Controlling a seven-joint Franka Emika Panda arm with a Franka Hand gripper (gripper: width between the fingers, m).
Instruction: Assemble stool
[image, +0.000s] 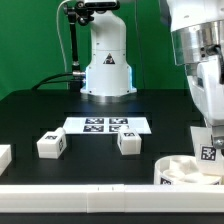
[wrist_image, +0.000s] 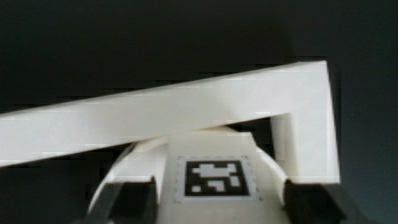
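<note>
The claw (image: 207, 138) hangs at the exterior view's right, and its 2 fingers are closed on the held leg (image: 208, 150), a small white block with a black-and-white tag facing the camera. This leg stands upright just above the round white seat (image: 180, 172), which lies on the black tabletop (image: 40, 115) at the near right. I cannot tell if the leg touches the seat. 2 more legs rest on the tabletop, well apart: the left leg (image: 52, 145), and the middle leg (image: 128, 142) just in front of the marker board (image: 106, 125). In the wrist view the tagged leg sits between the fingers, with a white corner bar (wrist_image: 178, 105) behind it.
</note>
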